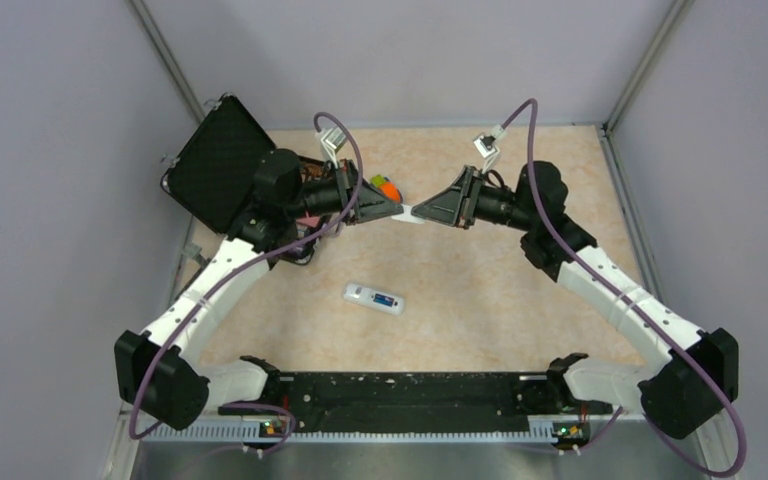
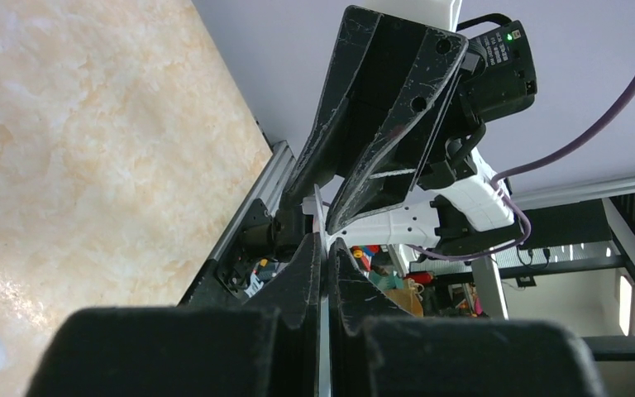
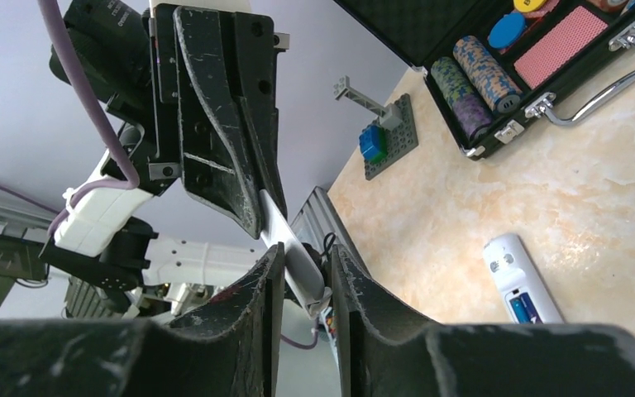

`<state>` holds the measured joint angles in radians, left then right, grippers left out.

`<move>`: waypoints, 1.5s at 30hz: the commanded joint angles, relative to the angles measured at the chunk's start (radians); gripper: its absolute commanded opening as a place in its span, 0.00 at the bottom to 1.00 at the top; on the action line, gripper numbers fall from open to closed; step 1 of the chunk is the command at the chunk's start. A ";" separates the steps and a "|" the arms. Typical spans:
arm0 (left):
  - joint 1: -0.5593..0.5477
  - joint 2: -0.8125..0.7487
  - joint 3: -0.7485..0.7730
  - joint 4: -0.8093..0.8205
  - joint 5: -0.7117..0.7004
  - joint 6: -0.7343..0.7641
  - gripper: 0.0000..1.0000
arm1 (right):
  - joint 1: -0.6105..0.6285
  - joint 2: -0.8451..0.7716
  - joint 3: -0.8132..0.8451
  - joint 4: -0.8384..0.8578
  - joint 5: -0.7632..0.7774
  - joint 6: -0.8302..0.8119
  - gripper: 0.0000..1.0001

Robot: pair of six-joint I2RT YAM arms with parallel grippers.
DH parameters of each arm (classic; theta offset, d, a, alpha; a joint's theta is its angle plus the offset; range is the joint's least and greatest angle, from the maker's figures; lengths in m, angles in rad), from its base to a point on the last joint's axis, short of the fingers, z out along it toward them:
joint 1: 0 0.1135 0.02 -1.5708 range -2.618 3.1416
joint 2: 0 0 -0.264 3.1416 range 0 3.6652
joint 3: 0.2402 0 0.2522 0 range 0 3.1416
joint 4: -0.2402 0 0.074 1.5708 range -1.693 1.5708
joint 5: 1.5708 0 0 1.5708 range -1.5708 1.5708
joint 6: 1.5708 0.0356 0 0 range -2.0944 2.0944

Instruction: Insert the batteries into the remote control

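Note:
The white remote control lies flat on the table in front of both arms. Its back compartment is uncovered, and the blue batteries sit inside it. Above the table my left gripper and right gripper meet tip to tip. Between them is a thin white cover plate. The left gripper is shut on one end of the plate. The right gripper is still partly open around the other end, and the plate sits slanted between its fingers, touching both.
An open black case with striped chip stacks stands at the back left. An orange and green toy car lies just behind the left gripper. A grey baseplate with a blue brick lies near the case. Grey walls enclose the table.

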<state>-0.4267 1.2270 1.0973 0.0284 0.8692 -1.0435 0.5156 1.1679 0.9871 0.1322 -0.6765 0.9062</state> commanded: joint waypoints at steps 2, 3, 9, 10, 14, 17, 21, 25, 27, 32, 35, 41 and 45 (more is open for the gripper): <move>0.005 0.010 0.050 -0.016 0.041 0.039 0.00 | -0.008 0.004 -0.012 0.056 -0.024 0.021 0.24; 0.006 0.011 0.051 -0.016 0.038 0.038 0.00 | -0.008 0.003 -0.014 0.056 -0.029 0.023 0.23; 0.014 0.015 0.049 -0.019 0.024 0.030 0.00 | -0.008 -0.012 -0.038 0.081 -0.055 0.039 0.37; 0.014 0.017 0.049 -0.022 0.026 0.029 0.00 | -0.007 -0.019 -0.045 0.089 -0.052 0.043 0.38; 0.015 0.016 0.041 -0.021 0.027 0.028 0.00 | -0.007 -0.023 -0.052 0.095 -0.051 0.052 0.32; 0.016 0.018 0.036 -0.023 0.027 0.026 0.00 | -0.007 -0.020 -0.054 0.099 -0.047 0.061 0.19; 0.016 0.016 0.027 -0.024 0.032 0.032 0.02 | -0.008 -0.021 -0.053 0.095 -0.034 0.067 0.02; 0.016 0.010 0.027 -0.083 0.005 0.072 0.43 | -0.009 -0.020 -0.061 0.087 -0.017 0.071 0.00; 0.016 0.006 0.027 -0.113 -0.024 0.101 0.58 | -0.009 -0.021 -0.065 0.074 -0.005 0.072 0.00; 0.038 -0.012 0.030 -0.310 -0.222 0.233 0.74 | -0.016 -0.018 -0.091 -0.009 0.031 0.046 0.00; 0.047 -0.035 -0.003 -0.460 -0.401 0.322 0.77 | -0.018 -0.004 -0.097 -0.121 0.052 -0.015 0.00; 0.057 -0.047 -0.182 -0.609 -0.704 0.290 0.66 | 0.010 0.063 -0.077 -0.381 0.055 -0.305 0.00; 0.061 -0.052 -0.298 -0.627 -0.737 0.216 0.49 | 0.137 0.105 -0.087 -0.451 0.133 -0.442 0.00</move>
<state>-0.3706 1.1893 0.8825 -0.5228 0.2665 -0.7780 0.5438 1.2438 0.8909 -0.1978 -0.6071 0.6724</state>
